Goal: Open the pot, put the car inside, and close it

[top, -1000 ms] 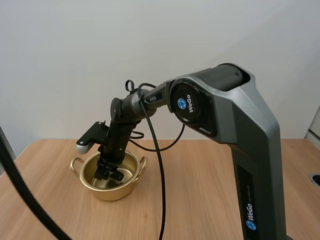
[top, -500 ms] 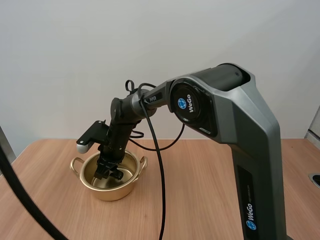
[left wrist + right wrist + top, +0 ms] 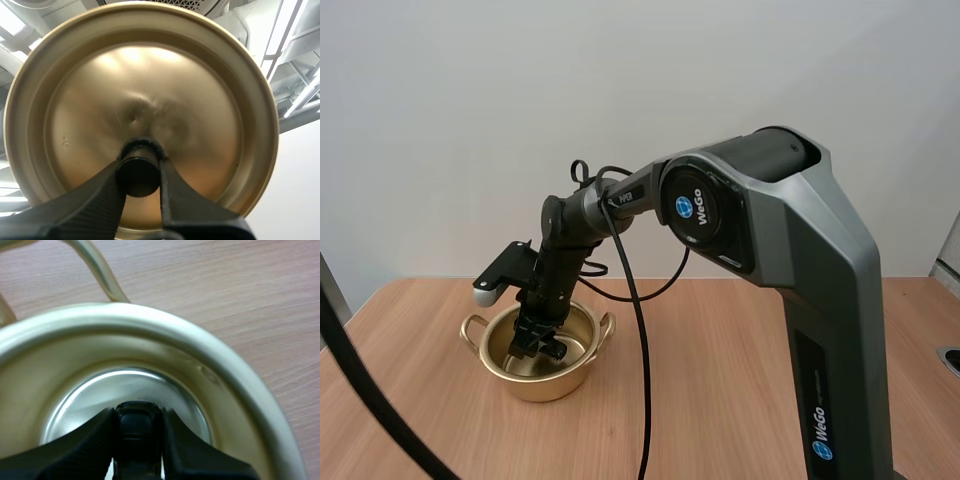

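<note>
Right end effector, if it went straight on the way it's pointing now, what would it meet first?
Probably the shiny floor of the pot. The right end effector points down inside it, so the dark object it pinches would likely touch first; the gap is unclear.

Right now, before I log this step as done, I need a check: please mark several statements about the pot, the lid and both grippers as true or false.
1. The lid sits on the pot. False: the pot stands open, and the left gripper holds the lid by its black knob.
2. The right gripper reaches down inside the pot. True.
3. The right gripper's fingers stand apart with nothing between them. False: they pinch a small dark thing, apparently the car, inside the pot.
4. The pot stands upright on the table. True.
</note>
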